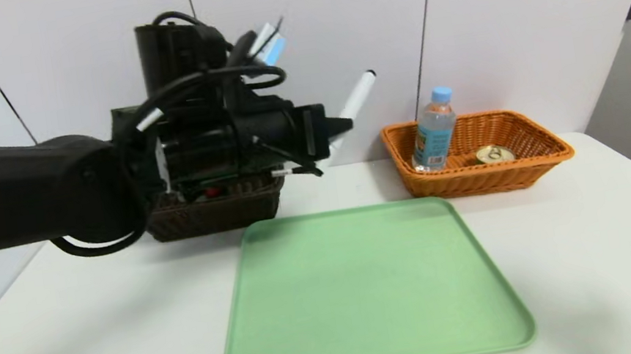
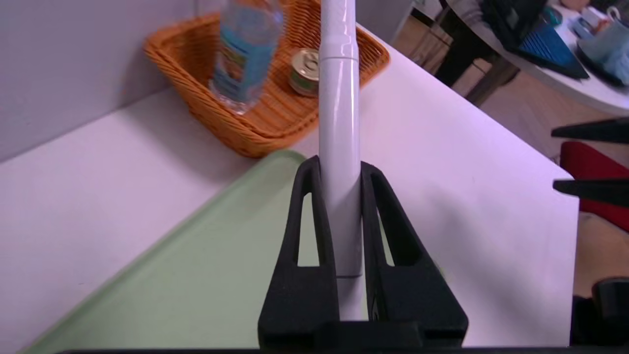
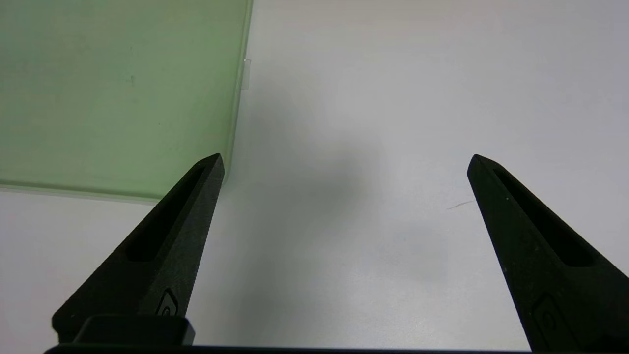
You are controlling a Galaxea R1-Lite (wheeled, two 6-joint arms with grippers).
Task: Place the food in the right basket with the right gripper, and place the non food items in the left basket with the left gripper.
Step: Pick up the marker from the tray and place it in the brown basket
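The left gripper (image 2: 339, 167), fingers clamped low on the white marker (image 2: 339, 123) above the middle of the surface's far side, could let it pivot and miss the dark basket (image 1: 215, 212).

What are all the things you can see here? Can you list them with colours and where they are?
Marker pen: one, white, clamped in the left gripper, lifted above the table.
Water bottle: one, clear with blue cap, upright in the orange basket.
Tin can: one, gold lid, in the orange basket.
Orange basket: one, far right.
Brown basket: one, dark, far left, behind the arm.
Tray: one, green, centre, nothing on it.
Table: one, white.
Left gripper: black, shut.
Right gripper: black, open, low over the table's right.
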